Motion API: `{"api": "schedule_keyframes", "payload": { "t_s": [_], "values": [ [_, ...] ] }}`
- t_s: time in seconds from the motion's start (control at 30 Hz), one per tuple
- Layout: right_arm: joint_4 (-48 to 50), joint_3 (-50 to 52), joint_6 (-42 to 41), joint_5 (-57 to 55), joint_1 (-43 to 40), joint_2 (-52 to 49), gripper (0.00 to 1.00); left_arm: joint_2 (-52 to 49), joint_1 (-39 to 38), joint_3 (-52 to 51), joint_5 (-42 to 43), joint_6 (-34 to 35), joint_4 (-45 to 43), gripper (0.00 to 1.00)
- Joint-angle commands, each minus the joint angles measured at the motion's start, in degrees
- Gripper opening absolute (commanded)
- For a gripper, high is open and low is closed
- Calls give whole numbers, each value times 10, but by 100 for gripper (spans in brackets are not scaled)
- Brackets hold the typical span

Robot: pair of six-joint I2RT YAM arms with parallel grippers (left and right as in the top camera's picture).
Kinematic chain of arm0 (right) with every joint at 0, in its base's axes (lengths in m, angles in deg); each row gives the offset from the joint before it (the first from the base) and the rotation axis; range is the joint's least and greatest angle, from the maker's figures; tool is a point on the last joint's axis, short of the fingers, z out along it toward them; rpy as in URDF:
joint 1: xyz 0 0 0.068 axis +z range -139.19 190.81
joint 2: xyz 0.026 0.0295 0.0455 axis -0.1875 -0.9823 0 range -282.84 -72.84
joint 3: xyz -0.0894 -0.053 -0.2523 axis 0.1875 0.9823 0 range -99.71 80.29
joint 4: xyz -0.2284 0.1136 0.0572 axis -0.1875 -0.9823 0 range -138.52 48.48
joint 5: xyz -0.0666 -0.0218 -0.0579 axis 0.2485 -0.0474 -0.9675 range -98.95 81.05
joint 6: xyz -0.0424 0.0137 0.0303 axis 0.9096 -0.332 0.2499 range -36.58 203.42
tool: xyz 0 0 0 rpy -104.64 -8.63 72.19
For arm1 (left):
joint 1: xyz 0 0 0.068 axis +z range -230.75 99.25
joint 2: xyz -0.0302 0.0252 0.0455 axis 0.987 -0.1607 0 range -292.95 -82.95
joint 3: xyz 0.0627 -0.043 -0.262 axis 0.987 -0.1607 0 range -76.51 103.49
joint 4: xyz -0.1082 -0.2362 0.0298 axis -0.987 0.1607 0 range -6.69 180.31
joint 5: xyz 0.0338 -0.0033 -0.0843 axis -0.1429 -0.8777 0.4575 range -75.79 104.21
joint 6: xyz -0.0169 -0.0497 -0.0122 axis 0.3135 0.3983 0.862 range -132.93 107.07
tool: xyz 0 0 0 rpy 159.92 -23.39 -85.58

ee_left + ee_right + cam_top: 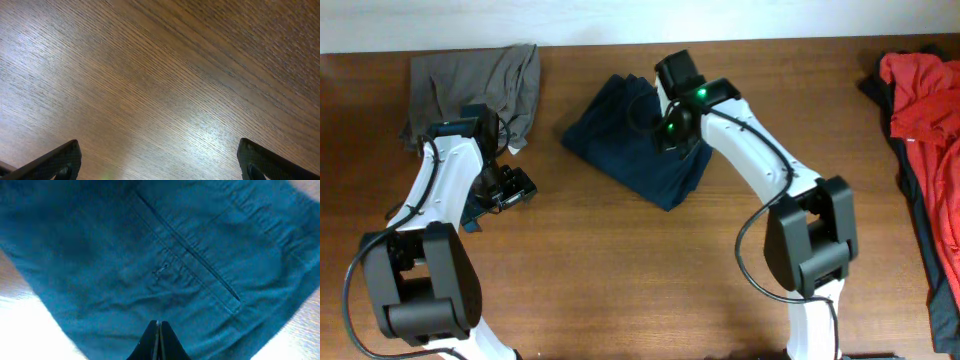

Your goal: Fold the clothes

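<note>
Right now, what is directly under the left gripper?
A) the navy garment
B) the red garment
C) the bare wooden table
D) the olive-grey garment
C: in the left wrist view the left gripper is open and only the bare wood of the table shows beneath it.

Even, fairly bright light falls from above and casts only soft shadows. Ahead of the left hand (159, 162), a pale glare washes out the tabletop (210, 60) grain, and its dark fingers (55, 162) blur at the edges. Close before the right hand (158, 335), the navy garment (125, 255) looks soft, and the tabletop beside it bleaches white.
</note>
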Motion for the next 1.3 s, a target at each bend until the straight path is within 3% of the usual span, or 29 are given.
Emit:
{"api": "schedule_keyframes", "payload": {
  "t_s": [0.0, 0.27, 0.5, 0.7, 1.03, 1.27],
  "values": [
    [3, -7, 8, -45, -6, -35, 4, 12, 0, -4, -6, 1, 2, 99],
    [15, -7, 31, -50, -6, -96, 4, 12, 0, -4, -6, 1, 2, 99],
    [-3, -7, -16, -38, 3, -115, 4, 12, 0, -4, -6, 1, 2, 99],
    [-10, -7, -103, 37, 26, -115, 4, 12, 0, -4, -5, 1, 2, 99],
    [19, -7, -324, 50, 143, -115, 4, 12, 0, -4, -4, 1, 3, 99],
    [32, -29, -327, -10, 195, -52, 4, 12, 0, -4, -4, 1, 2, 99]
  ]
}}
